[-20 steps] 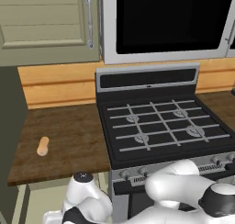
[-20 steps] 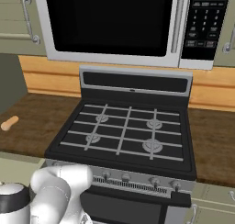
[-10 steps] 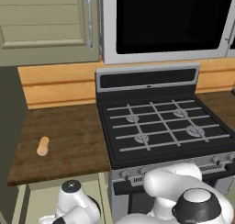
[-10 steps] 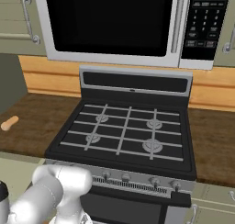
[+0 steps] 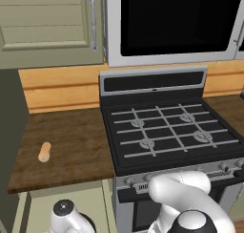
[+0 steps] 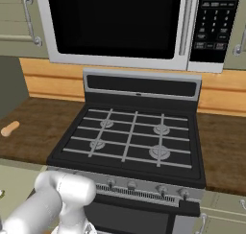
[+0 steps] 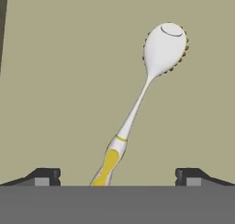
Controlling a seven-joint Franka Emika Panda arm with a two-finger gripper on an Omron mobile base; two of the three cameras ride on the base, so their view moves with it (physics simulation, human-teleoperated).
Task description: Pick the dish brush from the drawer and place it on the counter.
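One dish brush [image 7: 146,87] lies on the drawer [image 7: 64,81] floor between the released end effector [image 7: 117,176] fingertips.

The left base view looks forward and down from behind the arm's left side, taking in the counter [image 5: 71,146] left of the black gas stove [image 5: 167,132] and the microwave [image 5: 176,22] above. The right base view faces the same way from the arm's right, sharing that stove, microwave and counter [image 6: 33,127], with the tan cylinder [image 6: 9,128] common to both. The hand view looks close along the gripper [image 7: 117,176] onto the pale floor of the drawer [image 7: 55,81], where the dish brush [image 7: 147,87] lies.
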